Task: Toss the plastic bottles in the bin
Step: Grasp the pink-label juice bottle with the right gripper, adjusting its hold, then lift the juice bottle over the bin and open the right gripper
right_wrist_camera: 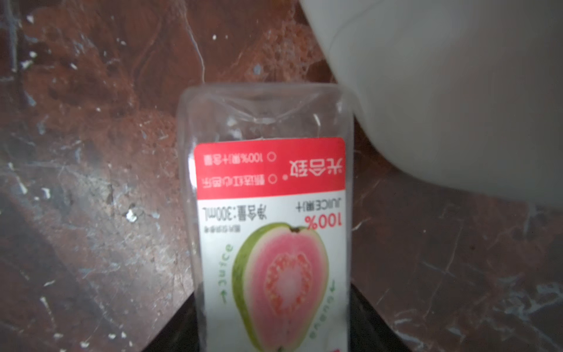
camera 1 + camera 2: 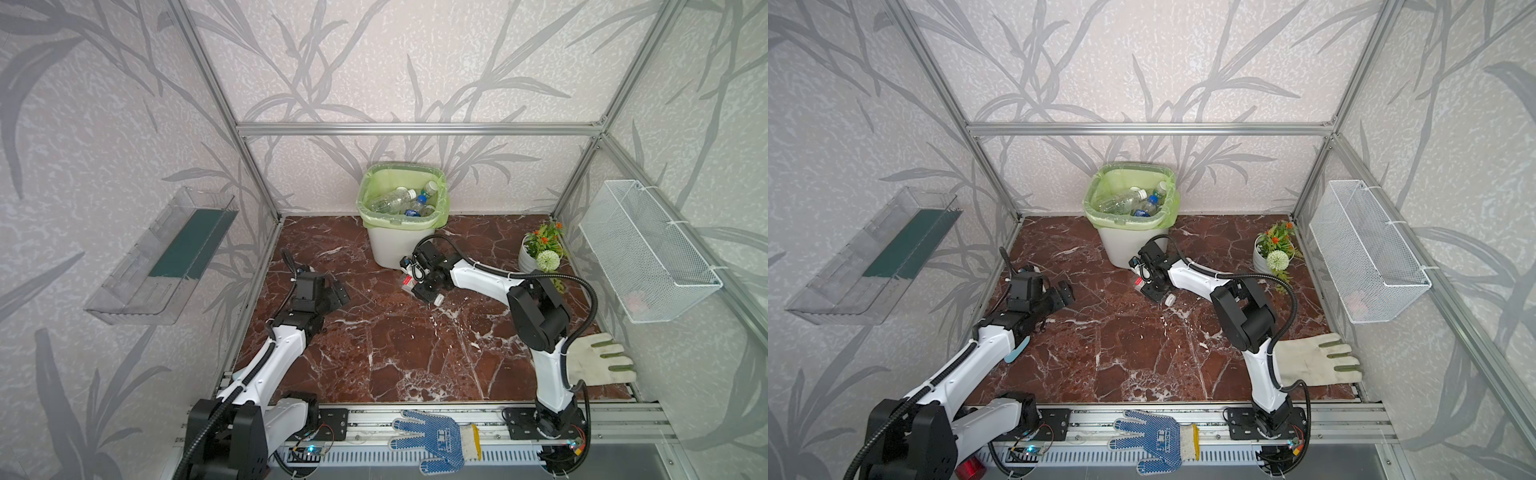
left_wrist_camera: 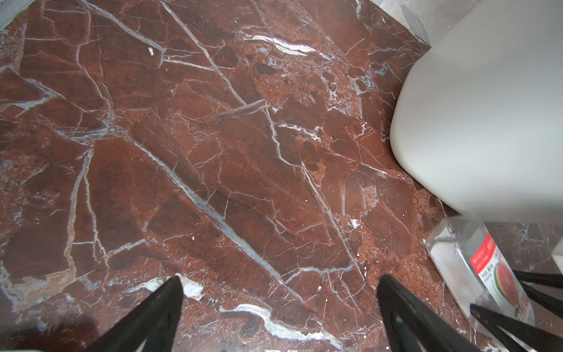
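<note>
Clear flat-sided plastic juice bottle with red-and-white guava label [image 1: 271, 183] lying at the foot of the white squarish plastic bin with its light green liner [image 2: 397, 245], base toward the bin wall, long axis in line with my right gripper [image 2: 417, 286], whose jaws clamp its two sides. My left gripper [image 3: 280, 279], farther from the bin, hangs spread and empty, so I judge the lift over the rim the right arm's.

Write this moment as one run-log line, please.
right pincer: grips juice bottle beside bin | left pincer: open, empty | bin: several bottles inside
</note>
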Robot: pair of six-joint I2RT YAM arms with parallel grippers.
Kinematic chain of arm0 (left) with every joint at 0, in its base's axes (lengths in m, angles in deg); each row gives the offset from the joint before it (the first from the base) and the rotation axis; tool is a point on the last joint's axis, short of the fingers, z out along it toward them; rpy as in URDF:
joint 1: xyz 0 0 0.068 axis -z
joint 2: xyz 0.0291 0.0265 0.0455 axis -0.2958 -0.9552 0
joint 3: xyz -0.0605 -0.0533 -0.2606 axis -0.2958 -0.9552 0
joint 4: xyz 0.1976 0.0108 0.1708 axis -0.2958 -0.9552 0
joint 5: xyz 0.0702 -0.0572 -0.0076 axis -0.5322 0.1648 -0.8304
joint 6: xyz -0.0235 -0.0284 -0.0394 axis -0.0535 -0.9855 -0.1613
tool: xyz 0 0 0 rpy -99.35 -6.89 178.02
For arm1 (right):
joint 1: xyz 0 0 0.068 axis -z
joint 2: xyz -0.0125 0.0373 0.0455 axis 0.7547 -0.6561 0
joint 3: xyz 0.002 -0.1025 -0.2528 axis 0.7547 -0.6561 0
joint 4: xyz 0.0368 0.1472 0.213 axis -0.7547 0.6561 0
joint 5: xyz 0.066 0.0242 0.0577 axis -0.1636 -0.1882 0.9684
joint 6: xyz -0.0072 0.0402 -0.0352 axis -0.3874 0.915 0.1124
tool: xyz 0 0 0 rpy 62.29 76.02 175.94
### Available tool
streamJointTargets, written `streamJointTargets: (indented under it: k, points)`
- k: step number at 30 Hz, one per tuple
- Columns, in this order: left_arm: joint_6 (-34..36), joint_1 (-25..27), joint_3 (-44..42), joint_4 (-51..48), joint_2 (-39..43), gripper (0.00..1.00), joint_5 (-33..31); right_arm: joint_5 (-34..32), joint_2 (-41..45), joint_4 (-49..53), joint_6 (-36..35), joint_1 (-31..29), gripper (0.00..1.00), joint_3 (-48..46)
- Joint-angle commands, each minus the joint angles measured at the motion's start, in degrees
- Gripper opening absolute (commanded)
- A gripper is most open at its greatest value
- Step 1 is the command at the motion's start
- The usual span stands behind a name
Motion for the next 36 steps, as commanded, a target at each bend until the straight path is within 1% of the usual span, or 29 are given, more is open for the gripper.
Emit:
streamJointTargets:
  k: [1, 4, 7, 9, 11, 13, 15, 21, 23, 28, 30, 35, 36]
  points:
    - [-0.2, -0.4, -0.6, -0.1, 0.8, 0.99, -0.5, -0.8, 6.0, 8.0, 4.7, -0.2, 0.62, -3.1]
    - [-0.5, -0.4, -1.1, 0.5, 0.8, 0.99, -0.6, -0.8, 8.9, 13.2, 8.3, -0.2, 0.62, -5.8]
    - [-0.6, -0.4, -1.3, 0.8, 0.5, 0.99, -0.2, -1.3, 9.8, 16.3, 9.5, -0.1, 0.63, -8.3]
    - [-0.5, -0.4, -1.2, 0.7, 0.5, 0.99, 0.0, -1.6, 10.0, 17.8, 10.0, -0.2, 0.67, -9.2]
    - [-0.3, -0.4, -1.2, 0.6, 0.5, 0.99, 0.0, -2.2, 10.0, 18.7, 10.0, -0.2, 0.76, -9.4]
    - [-0.3, -0.4, -1.2, 0.6, 0.6, 0.99, 0.1, -2.9, 9.9, 19.5, 9.9, -0.2, 0.82, -8.6]
    - [-0.4, -0.4, -1.2, 0.7, 0.6, 0.99, 0.2, -3.2, 9.4, 20.2, 10.0, -0.2, 0.85, -6.5]
    - [-0.8, -0.3, -1.8, 0.8, 0.9, 0.99, 0.3, -2.9, 5.6, 22.3, 9.1, -0.2, 0.87, -1.0]
    - [-0.7, -0.4, -1.9, 0.6, 1.2, 0.99, 0.1, -1.7, 3.7, 23.5, 8.5, -0.2, 0.86, 0.3]
    - [-0.4, -0.4, -2.1, 0.2, 1.8, 0.99, -0.7, -1.1, 0.3, 25.4, 7.7, -0.4, 0.85, 1.9]
    - [-0.4, -0.4, -2.2, 0.1, 1.9, 0.99, -0.9, -1.0, -0.8, 26.3, 8.1, -0.3, 0.82, 2.8]
    - [-0.4, -0.4, -2.2, 0.1, 1.8, 0.99, -0.9, -1.1, -0.8, 28.2, 9.4, -0.5, 0.63, 5.2]
    - [-0.4, -0.4, -2.2, 0.0, 1.8, 0.99, -1.0, -1.1, -0.3, 28.6, 9.7, -0.5, 0.62, 5.6]
